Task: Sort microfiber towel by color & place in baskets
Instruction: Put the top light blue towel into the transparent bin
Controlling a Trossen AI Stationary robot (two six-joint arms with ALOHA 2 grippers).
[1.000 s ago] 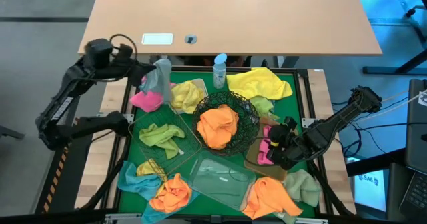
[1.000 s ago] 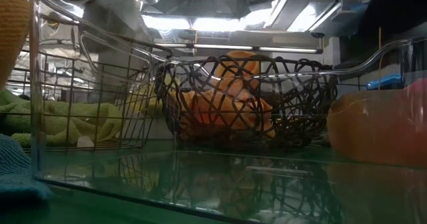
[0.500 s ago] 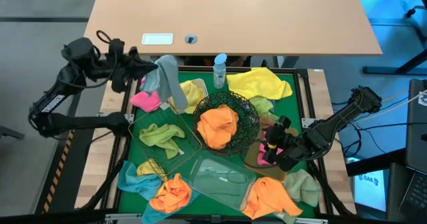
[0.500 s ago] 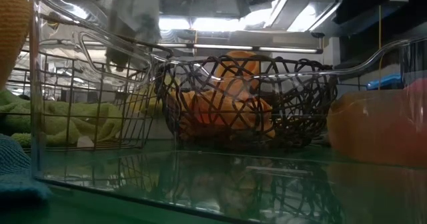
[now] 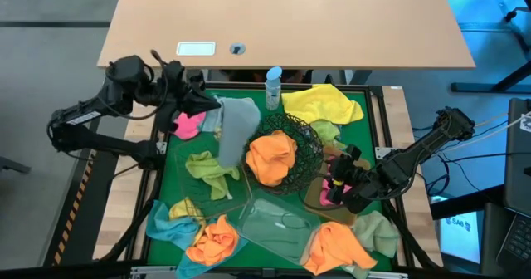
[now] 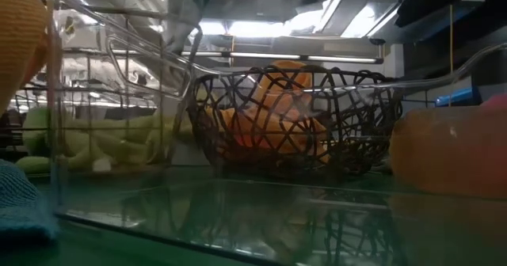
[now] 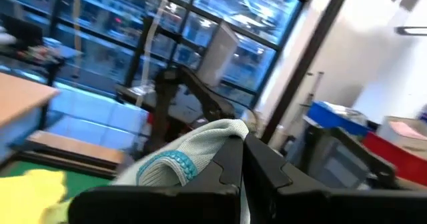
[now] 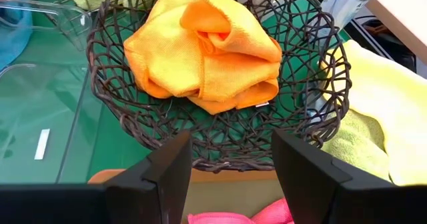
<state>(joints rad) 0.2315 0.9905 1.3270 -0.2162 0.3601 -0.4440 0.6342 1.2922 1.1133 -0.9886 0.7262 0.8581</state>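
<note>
While a pale blue towel (image 5: 235,129) is carried in mid-air, pinched between the closed fingers of the left gripper (image 5: 209,106) at about ten o'clock on the green mat (image 5: 274,204), the transport step is judged to be in hand. A move, then a release, seems called for next, though the intended basket cannot be confirmed. The right gripper (image 5: 342,178) is held low at four o'clock with fingers spread, over the tan tray (image 5: 314,198) holding a pink towel (image 5: 332,189).

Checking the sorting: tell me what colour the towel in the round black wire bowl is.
Orange towel, clearest in the right wrist view.
</note>
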